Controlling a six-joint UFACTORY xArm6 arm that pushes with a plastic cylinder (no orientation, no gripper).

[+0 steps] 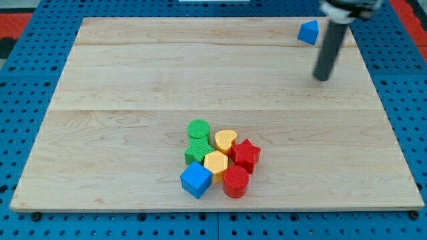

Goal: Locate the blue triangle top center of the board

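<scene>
my tip (322,78) sits low-right of the blue triangle (308,33), apart | end effector: just a rod (holds nothing) | placed to push it left along the desk (133,80)

A straight dark grey rod ending in my tip (322,78).

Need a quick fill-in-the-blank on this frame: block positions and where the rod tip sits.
1. The blue triangle sits near the view's top ____ corner of the board.
2. My tip is just below and to the ____ of the blue triangle, not touching it.
3. In the cluster, the blue cube lies to the view's left of the red ____.
4. The green blocks are at the cluster's ____ side.

Missing words: right; right; cylinder; left
</scene>
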